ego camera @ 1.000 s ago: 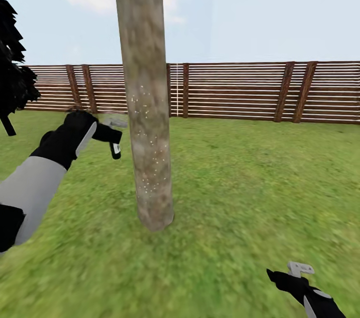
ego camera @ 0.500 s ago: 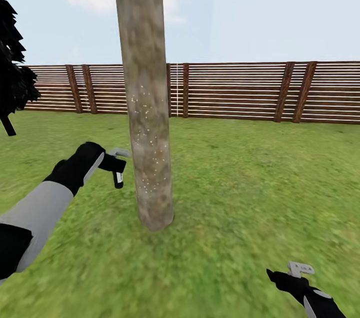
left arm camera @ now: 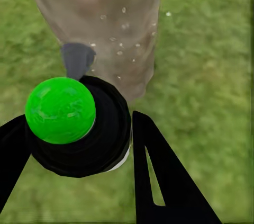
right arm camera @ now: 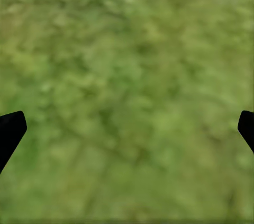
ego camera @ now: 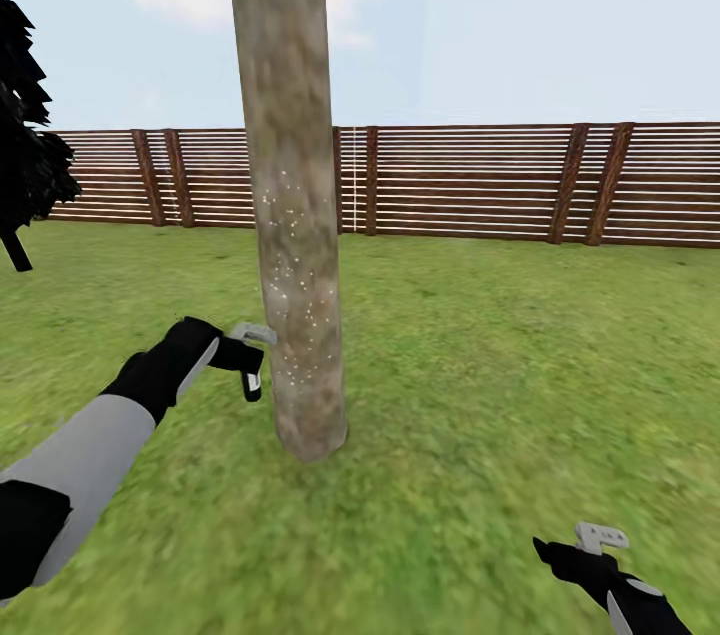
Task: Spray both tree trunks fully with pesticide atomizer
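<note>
Low at the left, the left gripper [ego camera: 243, 358] has its jaws clamped on the pesticide atomizer [ego camera: 252, 381], nozzle almost touching the speckled tree trunk [ego camera: 296, 295], likely to wet its lower bark. Far right, the right gripper [ego camera: 590, 545] hangs idle over the grass [ego camera: 480, 385], jaws spread.

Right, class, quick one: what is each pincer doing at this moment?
Left pincer: closed on the pesticide atomizer, beside the tree trunk.
Right pincer: open, holding nothing, above grass.

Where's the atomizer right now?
In the head view, the pesticide atomizer is held in the left gripper, low at the tree trunk's left side, above the grass.
</note>
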Controlling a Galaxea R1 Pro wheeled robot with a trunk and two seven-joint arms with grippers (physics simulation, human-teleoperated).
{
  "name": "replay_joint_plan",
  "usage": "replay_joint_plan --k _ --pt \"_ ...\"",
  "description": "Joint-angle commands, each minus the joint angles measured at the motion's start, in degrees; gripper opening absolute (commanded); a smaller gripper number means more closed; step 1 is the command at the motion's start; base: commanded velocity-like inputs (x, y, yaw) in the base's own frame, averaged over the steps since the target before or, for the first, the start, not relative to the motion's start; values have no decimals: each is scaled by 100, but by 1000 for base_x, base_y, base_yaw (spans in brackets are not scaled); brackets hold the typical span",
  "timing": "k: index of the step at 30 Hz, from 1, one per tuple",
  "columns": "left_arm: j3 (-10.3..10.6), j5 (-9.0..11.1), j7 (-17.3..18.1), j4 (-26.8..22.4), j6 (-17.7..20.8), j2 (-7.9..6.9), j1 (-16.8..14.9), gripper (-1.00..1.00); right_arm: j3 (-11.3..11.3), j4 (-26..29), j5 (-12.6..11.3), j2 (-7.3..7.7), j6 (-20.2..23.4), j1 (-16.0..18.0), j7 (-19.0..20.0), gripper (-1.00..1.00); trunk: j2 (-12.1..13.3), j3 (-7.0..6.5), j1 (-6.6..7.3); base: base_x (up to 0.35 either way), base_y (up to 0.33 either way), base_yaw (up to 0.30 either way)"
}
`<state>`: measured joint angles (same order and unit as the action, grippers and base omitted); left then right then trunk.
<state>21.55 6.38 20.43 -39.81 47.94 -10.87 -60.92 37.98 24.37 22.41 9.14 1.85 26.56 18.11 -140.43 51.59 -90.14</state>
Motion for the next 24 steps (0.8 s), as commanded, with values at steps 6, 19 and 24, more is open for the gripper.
replay_joint_plan --k 6,19,24 --pt "-2 -5 5 -1 -276 5 219 -100 -1 -2 0 0 0 1 0 100 0 -1 0 0 0 0" --pt "-8 20 -7 -1 -504 3 649 -100 7 6 9 0 61 2 -18 100 0 -1 0 -3 -4 114" --pt "-9 30 -14 5 -504 13 756 -100 7 6 6 0 62 2 -14 100 0 -1 0 -155 -213 24"
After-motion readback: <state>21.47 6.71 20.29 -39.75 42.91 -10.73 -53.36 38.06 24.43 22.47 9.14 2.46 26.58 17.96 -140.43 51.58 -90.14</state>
